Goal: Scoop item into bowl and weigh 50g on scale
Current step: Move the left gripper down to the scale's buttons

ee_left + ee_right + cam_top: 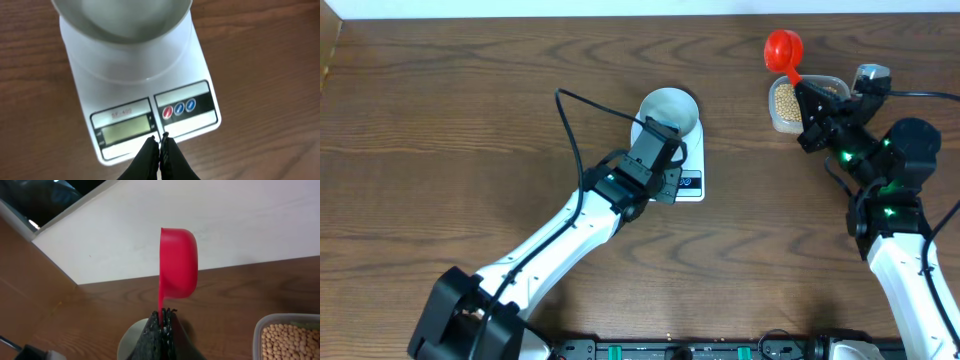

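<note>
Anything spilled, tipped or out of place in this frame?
Nothing stands out. The bowl sits upright on the scale, the beans sit inside their tub with none visibly spilled, and the right end effector holds the red scoop by its handle. The display shows no digits.

1. the beans (786, 100), small, round and beige-tan, lay heaped in a clear tub (290, 316) at the table's far right.
2. the bowl (670, 110), round and pale blue-grey, stood upright on the far end of the scale.
3. the scale (140, 85), white and rectangular, lay flat mid-table; its grey display and three round buttons faced the near side, digits unreadable.
</note>
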`<state>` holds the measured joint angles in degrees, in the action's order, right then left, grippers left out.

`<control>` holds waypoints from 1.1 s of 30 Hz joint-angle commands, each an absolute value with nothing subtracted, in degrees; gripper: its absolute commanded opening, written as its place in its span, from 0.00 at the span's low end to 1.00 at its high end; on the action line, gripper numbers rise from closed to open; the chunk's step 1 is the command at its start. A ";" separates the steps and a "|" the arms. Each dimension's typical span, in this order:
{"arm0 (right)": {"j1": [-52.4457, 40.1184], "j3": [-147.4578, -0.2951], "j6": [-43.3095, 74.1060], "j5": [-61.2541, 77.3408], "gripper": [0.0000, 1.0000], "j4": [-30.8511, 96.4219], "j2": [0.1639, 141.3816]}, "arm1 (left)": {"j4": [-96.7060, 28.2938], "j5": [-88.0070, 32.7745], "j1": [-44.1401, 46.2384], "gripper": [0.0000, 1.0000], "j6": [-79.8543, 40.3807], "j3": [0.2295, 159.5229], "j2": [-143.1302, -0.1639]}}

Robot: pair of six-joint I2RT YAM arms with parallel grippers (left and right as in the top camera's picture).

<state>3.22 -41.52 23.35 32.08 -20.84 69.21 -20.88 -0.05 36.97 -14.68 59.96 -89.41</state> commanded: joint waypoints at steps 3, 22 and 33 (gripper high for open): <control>3.29 -42.35 22.24 31.35 0.01 -20.84 70.57 | -20.03 0.69 37.10 0.07 -12.47 61.87 -93.01; 3.27 -42.35 22.22 30.06 0.01 -20.80 71.26 | -14.92 0.51 39.62 0.07 -4.93 61.84 -101.23; 3.27 -42.35 22.22 29.91 0.01 -20.80 71.26 | -13.34 0.54 39.59 0.08 -3.11 61.84 -102.91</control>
